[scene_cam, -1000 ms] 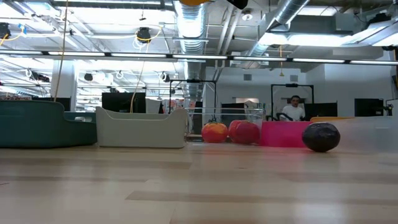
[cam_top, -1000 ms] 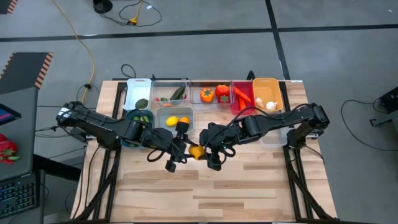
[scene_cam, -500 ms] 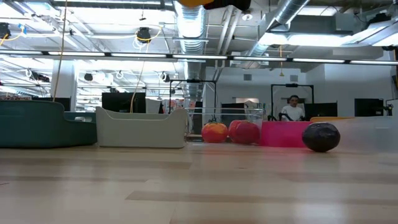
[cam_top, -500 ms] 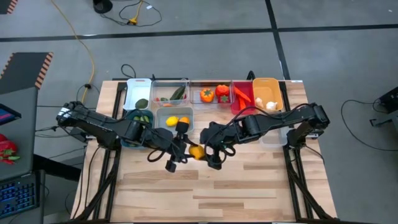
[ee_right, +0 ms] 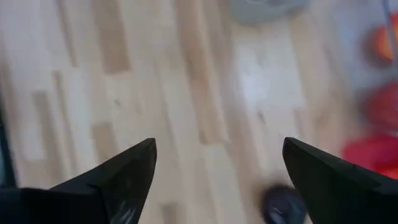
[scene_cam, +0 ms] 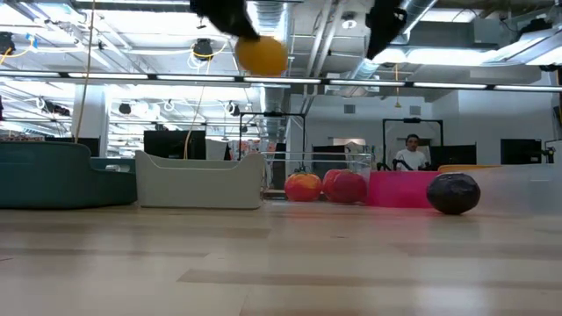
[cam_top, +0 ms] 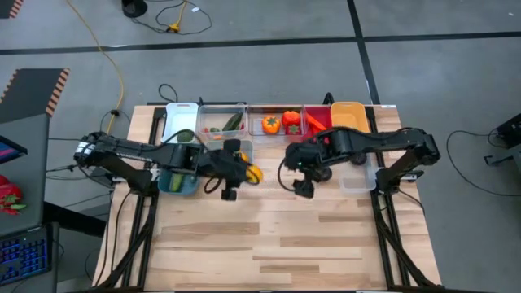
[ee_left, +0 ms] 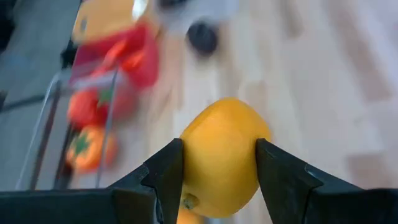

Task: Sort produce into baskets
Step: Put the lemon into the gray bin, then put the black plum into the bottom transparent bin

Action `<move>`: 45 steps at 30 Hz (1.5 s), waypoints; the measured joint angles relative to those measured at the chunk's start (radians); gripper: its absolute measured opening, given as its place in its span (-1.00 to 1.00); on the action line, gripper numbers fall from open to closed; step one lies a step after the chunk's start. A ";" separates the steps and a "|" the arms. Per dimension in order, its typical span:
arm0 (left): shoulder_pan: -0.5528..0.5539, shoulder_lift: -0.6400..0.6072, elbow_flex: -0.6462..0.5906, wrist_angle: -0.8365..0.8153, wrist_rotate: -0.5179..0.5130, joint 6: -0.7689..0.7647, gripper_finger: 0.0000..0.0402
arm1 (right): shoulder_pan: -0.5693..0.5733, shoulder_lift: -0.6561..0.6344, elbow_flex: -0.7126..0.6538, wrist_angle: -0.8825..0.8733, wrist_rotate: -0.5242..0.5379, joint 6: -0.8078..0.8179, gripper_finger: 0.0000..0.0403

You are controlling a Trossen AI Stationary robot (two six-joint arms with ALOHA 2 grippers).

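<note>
Orange-yellow mango (ee_left: pixel 221 155) held by left gripper (cam_top: pixel 244 172), above the table near the baskets.

Mango is clamped between both fingers, carried beside the grey-blue tub (cam_top: pixel 230 145) at the front row. Right gripper (cam_top: pixel 304 181) hangs w/ jaws spread wide, nothing in it, over bare wood. Most produce is seen already sorted: tomatoes (cam_top: pixel 270 124) in a clear tub, chillies in the red tub (cam_top: pixel 316 122), garlic in the orange tub (cam_top: pixel 348 114). Left to do, by the look: mango drop-off, plus a purple ball (scene_cam: pixel 452 192) lying loose on the table (cam_top: pixel 285 244).
</note>
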 joint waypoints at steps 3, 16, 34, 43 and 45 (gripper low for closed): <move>0.064 0.000 0.000 -0.082 -0.016 0.000 -0.18 | -0.034 0.000 0.000 -0.057 0.034 -0.023 0.87; 0.258 0.000 0.000 -0.253 -0.049 -0.050 -0.16 | -0.138 0.004 -0.013 -0.091 0.048 -0.026 0.87; 0.268 -0.066 0.000 -0.295 -0.045 -0.056 0.22 | -0.145 0.004 -0.014 -0.152 0.047 -0.044 0.87; 0.220 -0.302 -0.061 -0.320 -0.029 -0.115 -0.31 | -0.142 0.004 -0.015 -0.175 0.046 -0.078 0.87; 0.202 -0.377 -0.131 -0.279 -0.005 -0.134 -0.47 | -0.142 0.005 -0.015 -0.175 0.046 -0.078 0.87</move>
